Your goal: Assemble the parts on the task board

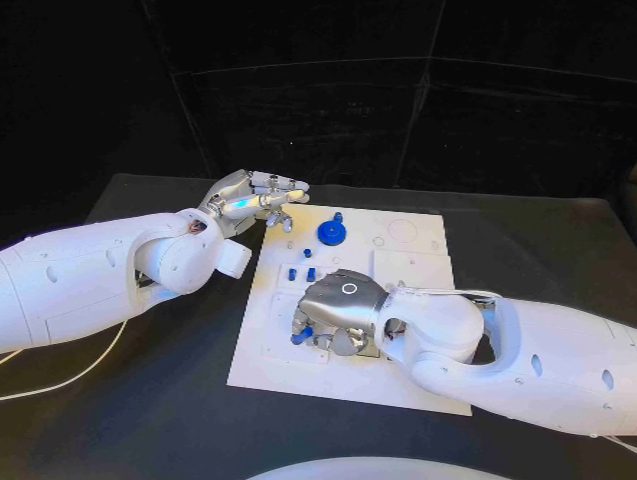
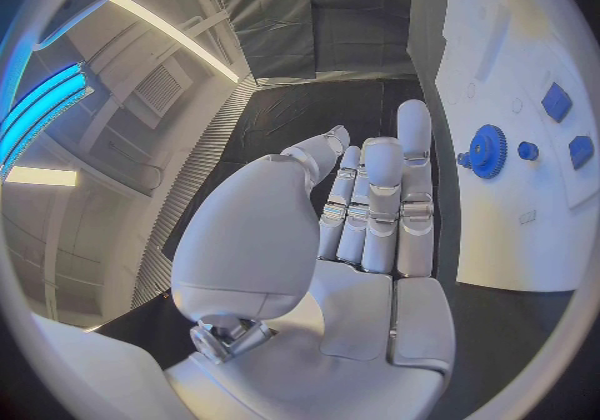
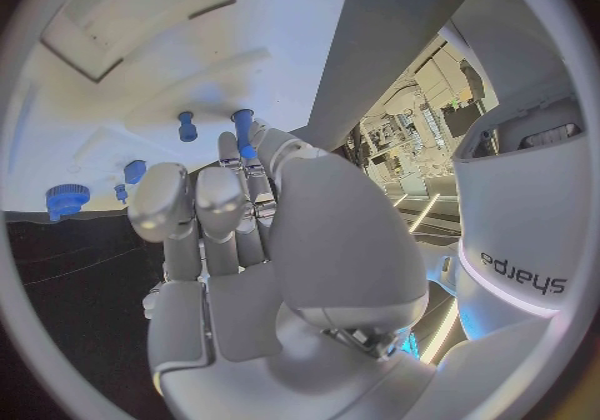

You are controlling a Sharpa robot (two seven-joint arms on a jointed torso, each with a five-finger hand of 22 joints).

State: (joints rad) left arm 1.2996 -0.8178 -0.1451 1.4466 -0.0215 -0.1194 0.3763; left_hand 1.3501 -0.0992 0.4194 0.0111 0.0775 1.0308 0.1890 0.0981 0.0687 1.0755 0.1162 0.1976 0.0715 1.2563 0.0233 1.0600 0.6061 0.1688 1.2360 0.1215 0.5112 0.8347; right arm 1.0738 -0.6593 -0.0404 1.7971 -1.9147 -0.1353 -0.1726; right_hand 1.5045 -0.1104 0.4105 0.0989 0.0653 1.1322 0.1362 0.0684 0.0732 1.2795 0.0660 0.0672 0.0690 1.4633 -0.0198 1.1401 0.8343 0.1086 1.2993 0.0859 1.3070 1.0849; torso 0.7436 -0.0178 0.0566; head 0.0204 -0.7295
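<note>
White rectangular task board lies in the middle of the black table, with its long side going away from the robot. On the far part of the board stands a round blue toothed gear with a small knob; the left wrist view shows it too, together with a small blue round peg just beside it and two small blue block-shaped parts a little further along the board. In the head view two short blue pegs stand near the middle of the board, between the gear and the right hand.

Right silver hand is over the near middle part of the board, palm down, with its fingers curled downward. In the right wrist view the fingers are bent together, and a slim blue peg is at the tips of the thumb and one finger; the hand appears to pinch it. Another small blue peg stands free on the board close by, apart from the fingers. In the head view a bit of blue shows under the fingers of this hand.

Left silver hand is at the far left corner of the board, just beside its edge and above the table. Its fingers are stretched out straight, close to each other, and it holds nothing. The gear is near to it but apart.
</note>
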